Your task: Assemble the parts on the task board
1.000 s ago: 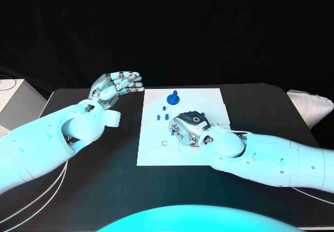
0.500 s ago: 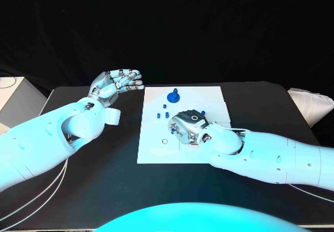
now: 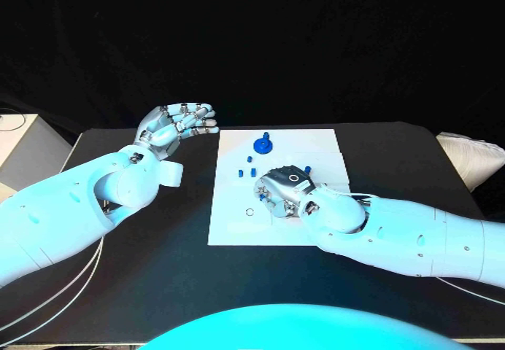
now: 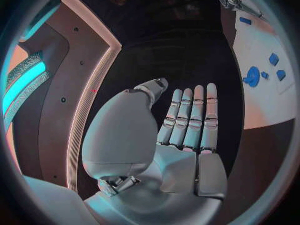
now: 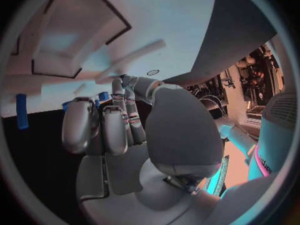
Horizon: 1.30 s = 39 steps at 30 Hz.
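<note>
Task board [image 3: 321, 146]: white plate, centre of table. Right hand [image 3: 284, 191] rests palm-down mid-board, fingers curled; contents cannot be told. Blue parts [image 3: 262, 146] lie beyond it, toward far edge. Left hand [image 3: 176, 125] raised, open, empty, off board's far-left corner.

The board [image 3: 276, 186] is white, set on a black table [image 3: 157, 240]. The parts on it are blue: a round piece [image 3: 262, 147] and several small pegs [image 3: 244, 173], with a thin dark ring [image 3: 249, 213]. Both arms are white, and the left hand [image 3: 176, 125] and right hand [image 3: 284, 191] are silver with dark patches.
</note>
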Available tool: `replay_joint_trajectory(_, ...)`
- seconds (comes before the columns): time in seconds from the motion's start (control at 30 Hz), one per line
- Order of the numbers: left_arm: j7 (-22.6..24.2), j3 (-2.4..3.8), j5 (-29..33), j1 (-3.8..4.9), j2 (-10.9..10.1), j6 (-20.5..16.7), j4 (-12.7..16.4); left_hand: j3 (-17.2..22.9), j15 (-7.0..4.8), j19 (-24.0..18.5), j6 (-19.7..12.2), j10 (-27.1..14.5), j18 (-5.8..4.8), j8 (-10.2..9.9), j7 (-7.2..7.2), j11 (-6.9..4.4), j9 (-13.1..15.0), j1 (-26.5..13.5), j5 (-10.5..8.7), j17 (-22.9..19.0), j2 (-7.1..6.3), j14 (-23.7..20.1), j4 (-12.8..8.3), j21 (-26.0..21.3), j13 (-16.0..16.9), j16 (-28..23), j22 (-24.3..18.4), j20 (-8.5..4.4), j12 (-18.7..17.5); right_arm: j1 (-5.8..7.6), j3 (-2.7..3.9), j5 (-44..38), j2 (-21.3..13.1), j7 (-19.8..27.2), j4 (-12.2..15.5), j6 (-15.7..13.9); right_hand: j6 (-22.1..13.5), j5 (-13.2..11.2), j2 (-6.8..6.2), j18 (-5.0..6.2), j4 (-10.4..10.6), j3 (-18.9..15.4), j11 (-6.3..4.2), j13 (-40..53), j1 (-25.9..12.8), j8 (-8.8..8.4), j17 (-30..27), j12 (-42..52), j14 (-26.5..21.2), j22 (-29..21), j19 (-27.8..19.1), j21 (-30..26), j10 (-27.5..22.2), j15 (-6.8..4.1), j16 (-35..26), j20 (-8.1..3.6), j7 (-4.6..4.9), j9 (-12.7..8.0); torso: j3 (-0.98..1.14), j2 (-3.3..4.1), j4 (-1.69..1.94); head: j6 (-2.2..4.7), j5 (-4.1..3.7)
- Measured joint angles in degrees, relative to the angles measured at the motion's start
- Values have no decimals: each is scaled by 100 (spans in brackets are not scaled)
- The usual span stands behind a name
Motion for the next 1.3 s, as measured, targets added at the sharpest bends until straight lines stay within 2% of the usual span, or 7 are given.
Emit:
replay_joint_trajectory(0.1,-1,0,0,0,0,2,-2,-6,0,0,0,-16,0,0,0,16,-4,5,0,6,5,0,6,0,5,0,-6,0,0,-3,-4,10,-28,50,8,-20,-41,-21,-134,-1,59,-87,-67,-47,-143,-52,-18,-43,1,0,21,-87,-19,43,0,22,1,-37,0,0,0,-1,2)
replay_joint_trajectory(0.27,-3,0,0,0,-2,4,-6,-6,0,0,0,-16,0,0,0,16,-4,5,0,6,5,0,6,0,5,0,-11,0,0,-18,-18,25,-86,114,55,-71,-161,-21,-277,0,147,-175,26,-148,-286,-162,-69,-36,-3,-72,-38,-340,-433,87,0,81,39,-69,4,-1,-2,-1,-1)
replay_joint_trajectory(0.43,-5,0,0,0,-1,7,-11,-5,0,0,0,-15,0,0,0,15,-3,5,0,6,5,0,6,0,4,0,-11,0,0,-33,-34,39,-137,132,103,-138,-320,-21,-283,8,126,-398,71,-226,-291,-309,-153,-36,0,-263,-106,-656,-730,132,-51,149,71,-124,7,-1,-3,7,-6)
replay_joint_trajectory(0.67,-10,0,0,0,1,13,-22,-30,20,0,0,-15,1,0,0,15,-3,5,0,13,5,-20,30,-23,4,0,-18,0,0,-39,-36,57,-194,128,171,-308,-672,-21,-269,179,190,-1027,150,-402,-76,-615,-588,51,-1,-756,-258,-1454,-1257,206,-358,216,123,-262,11,-1,-4,25,-20)
replay_joint_trajectory(0.9,-17,0,0,0,6,20,-32,-30,20,0,-21,-15,0,0,21,15,-9,5,0,13,5,-20,30,-23,3,0,-24,0,0,-38,-25,66,-296,96,294,-549,-713,16,-198,179,367,-1373,170,-497,161,-681,-759,180,-1,-944,-279,-1742,-1501,206,-446,236,102,-299,12,-1,-4,43,-40)
replay_joint_trajectory(1.2,-24,0,1,-1,11,32,-38,-30,20,0,-21,-15,0,0,21,15,-9,5,0,12,5,-20,30,-23,3,0,-23,0,0,11,32,109,-497,38,479,-700,-691,15,-162,178,454,-1456,156,-498,241,-681,-761,342,-1,-937,-279,-1728,-1488,206,-445,236,80,-310,12,-1,-14,88,-81)
replay_joint_trajectory(1.3,-26,0,1,-1,11,34,-38,-30,20,0,-21,-15,0,0,21,15,-9,5,0,12,5,-20,30,-23,3,0,-23,0,0,30,41,175,-535,33,507,-704,-562,59,-202,178,570,-1336,107,-498,279,-681,-713,533,-1,-842,-215,-1563,-1270,206,-399,173,118,-313,12,-1,-13,97,-94)
